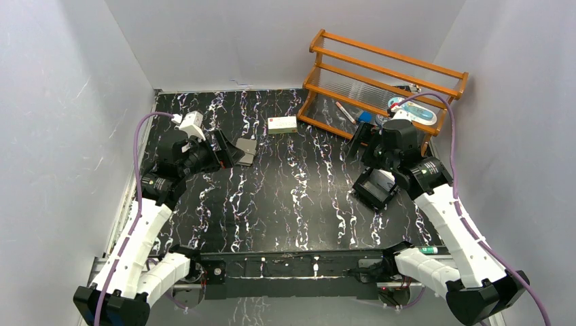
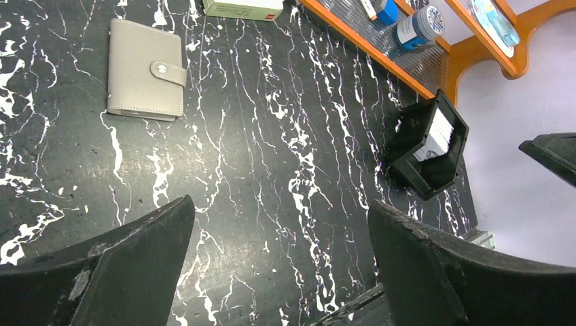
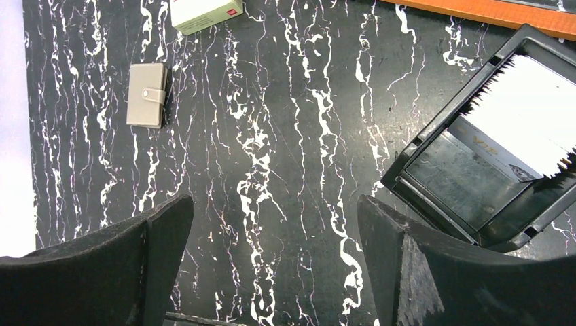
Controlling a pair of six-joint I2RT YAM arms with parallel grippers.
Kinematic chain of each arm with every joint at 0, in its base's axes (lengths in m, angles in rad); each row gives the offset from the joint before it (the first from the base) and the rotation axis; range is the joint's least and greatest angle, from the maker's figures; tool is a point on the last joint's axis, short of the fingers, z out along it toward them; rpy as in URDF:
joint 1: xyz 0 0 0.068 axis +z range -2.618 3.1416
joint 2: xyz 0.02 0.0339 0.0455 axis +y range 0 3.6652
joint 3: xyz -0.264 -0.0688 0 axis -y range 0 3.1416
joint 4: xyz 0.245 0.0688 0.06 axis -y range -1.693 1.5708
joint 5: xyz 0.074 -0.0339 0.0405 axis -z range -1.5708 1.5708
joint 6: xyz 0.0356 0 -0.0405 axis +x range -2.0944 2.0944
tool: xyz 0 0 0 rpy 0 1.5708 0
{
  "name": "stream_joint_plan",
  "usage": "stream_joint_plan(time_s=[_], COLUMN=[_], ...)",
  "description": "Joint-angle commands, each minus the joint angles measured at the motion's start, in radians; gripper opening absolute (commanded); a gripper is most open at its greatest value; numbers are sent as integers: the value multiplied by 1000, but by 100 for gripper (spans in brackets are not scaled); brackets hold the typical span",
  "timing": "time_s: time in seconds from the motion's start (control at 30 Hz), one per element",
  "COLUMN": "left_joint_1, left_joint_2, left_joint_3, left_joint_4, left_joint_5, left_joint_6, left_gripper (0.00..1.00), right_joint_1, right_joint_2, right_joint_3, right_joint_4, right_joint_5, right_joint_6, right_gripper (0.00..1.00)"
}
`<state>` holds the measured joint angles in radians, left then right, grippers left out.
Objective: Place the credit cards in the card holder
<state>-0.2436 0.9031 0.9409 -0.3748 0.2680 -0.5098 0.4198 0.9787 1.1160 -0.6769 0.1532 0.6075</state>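
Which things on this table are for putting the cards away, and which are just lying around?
For the job: stack of thin pale plastic cards; small closed grey-taupe snap wallet.
Lying about: white box with red mark; orange wooden rack; black open-topped tray, holding the cards.

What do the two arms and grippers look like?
The left arm and right arm have white shell links with black joints and bases. A purple cable runs along each. The left gripper and right gripper have broad matte black wedge-shaped fingers, slightly scuffed.

card holder (image 3: 147, 95) closed flat, credit cards (image 3: 526, 112) in tray (image 3: 469, 183)
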Motion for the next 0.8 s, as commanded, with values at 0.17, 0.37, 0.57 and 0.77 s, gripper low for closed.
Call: stream_joint_plan(time_s=[0.17, 0.37, 0.57, 0.77], left_joint_1=[9, 10, 10, 16], left_joint_2=[7, 150, 372, 656], left_joint_3=[-9, -10, 67, 256], left_joint_4=[-24, -37, 10, -89], left_joint_5=[-47, -149, -209, -237], left_joint_6=[37, 71, 51, 155], left_gripper=[99, 99, 99, 84], right_joint_1=[-4, -5, -4, -4], right_joint_2=[-27, -35, -52, -86], right_joint_3=[16, 13, 36, 48], right_joint_4=[50, 52, 32, 63], right_joint_5=[-20, -45, -45, -144], right_joint_6=[-5, -19, -47, -122], right_gripper=[98, 98, 98, 98])
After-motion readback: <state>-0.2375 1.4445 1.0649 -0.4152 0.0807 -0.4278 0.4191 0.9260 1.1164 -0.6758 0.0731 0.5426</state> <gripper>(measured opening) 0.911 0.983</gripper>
